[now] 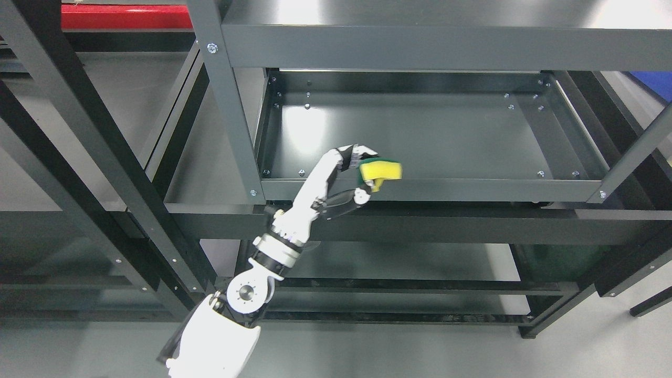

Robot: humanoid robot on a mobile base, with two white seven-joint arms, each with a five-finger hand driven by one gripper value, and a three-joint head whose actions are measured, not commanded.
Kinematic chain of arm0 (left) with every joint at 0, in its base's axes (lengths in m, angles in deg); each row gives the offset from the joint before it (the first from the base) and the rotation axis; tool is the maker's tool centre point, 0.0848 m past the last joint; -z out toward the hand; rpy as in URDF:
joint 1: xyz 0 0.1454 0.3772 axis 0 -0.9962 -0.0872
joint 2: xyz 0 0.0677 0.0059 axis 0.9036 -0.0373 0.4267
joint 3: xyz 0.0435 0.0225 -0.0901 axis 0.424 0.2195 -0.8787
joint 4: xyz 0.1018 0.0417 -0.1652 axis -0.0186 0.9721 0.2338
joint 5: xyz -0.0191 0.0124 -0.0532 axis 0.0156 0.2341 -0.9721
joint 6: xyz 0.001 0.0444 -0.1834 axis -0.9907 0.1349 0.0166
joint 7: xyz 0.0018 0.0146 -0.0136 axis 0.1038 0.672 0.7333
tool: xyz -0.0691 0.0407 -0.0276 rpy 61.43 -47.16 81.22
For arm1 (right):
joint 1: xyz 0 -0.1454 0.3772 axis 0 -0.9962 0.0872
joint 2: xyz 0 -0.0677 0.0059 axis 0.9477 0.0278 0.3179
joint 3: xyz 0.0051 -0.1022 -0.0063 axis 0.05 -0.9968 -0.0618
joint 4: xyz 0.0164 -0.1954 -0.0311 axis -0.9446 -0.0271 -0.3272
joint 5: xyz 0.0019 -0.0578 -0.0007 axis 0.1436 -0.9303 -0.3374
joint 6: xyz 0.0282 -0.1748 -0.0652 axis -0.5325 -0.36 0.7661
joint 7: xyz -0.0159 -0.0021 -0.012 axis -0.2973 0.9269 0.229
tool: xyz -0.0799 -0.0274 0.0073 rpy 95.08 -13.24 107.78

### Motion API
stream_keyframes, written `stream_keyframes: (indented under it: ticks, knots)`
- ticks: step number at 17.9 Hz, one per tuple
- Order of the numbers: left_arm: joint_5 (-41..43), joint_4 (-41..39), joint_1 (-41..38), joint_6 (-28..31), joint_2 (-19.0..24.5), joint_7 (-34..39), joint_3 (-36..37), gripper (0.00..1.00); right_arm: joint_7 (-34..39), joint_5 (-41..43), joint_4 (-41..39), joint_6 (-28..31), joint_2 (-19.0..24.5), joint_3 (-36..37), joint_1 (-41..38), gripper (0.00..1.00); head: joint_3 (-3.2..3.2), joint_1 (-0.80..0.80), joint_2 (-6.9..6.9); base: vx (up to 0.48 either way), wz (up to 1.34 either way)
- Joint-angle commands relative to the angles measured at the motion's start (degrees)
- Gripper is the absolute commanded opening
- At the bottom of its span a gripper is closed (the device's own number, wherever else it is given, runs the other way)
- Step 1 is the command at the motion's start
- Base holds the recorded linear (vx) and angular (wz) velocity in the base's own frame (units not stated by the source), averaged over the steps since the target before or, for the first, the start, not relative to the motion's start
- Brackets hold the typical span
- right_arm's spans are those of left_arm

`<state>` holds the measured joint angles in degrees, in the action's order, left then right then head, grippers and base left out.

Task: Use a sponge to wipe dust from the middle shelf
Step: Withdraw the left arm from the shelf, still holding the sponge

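My left hand [364,176] reaches up from the lower left and is shut on a yellow sponge [381,171] with a green scouring side. It holds the sponge at the front lip of the middle shelf [430,131], near the shelf's left front part. The middle shelf is a dark grey metal tray with raised edges and bolts in its corners. Whether the sponge touches the shelf surface cannot be told. The right arm does not show.
A grey upright post [226,105] stands just left of the hand. The top shelf [446,44] overhangs above. A lower shelf [399,262] lies below. Another dark rack [79,157] stands at the left. Grey floor shows at the bottom.
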<state>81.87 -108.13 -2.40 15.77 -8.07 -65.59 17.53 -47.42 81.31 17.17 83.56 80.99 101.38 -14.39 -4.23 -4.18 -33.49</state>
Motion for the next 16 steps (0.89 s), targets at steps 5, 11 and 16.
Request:
stream_keyframes:
  ticks: [5,11,16]
  knots:
    - [-2.8,-9.8,-8.5,0.5,0.9,3.2,-19.9,0.00,0.0,0.0,-1.0,0.0,-1.0,-0.1,0.0,1.00,0.00,0.00,0.00,0.000,0.00]
    - [-5.5,-10.2,-11.4,1.3,0.9,3.1,-21.0,0.00,0.0,0.0,-1.0,0.0,-1.0,0.0,0.0,1.00,0.00,0.00,0.00,0.000,0.00]
    - [-6.7,-13.4,-12.8,0.8,0.9,3.2,-11.6,0.00,0.0,0.0,-1.0,0.0,-1.0,0.0,0.0,1.00,0.00,0.00,0.00,0.000,0.00]
